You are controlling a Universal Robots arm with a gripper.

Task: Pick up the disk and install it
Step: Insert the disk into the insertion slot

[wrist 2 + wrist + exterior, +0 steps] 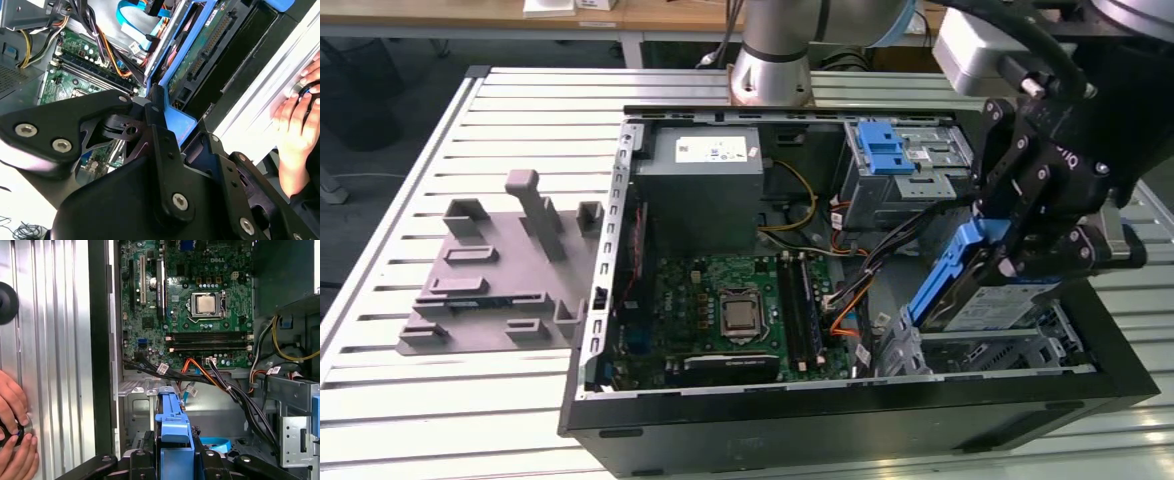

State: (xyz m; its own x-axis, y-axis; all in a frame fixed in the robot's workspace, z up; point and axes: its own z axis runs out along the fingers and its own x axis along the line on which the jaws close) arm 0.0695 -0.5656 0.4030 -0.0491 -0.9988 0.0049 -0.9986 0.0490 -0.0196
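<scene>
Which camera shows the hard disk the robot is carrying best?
The exterior view: the disk shows its silver face and blue rail, tilted in the gripper. In both wrist views, that rail sits close up.

The disk (pixel 987 308) has a dull silver metal body and glossy blue plastic rails (pixel 937 285). The gripper (pixel 1014 262) is matt black (its screws (pixel 180 201) shine bright). The table (pixel 520 110) is ribbed pale metal with a soft sheen, the case (pixel 854 425) is smooth matt black, and the fixture (pixel 494 270) is matt grey plastic.
</scene>
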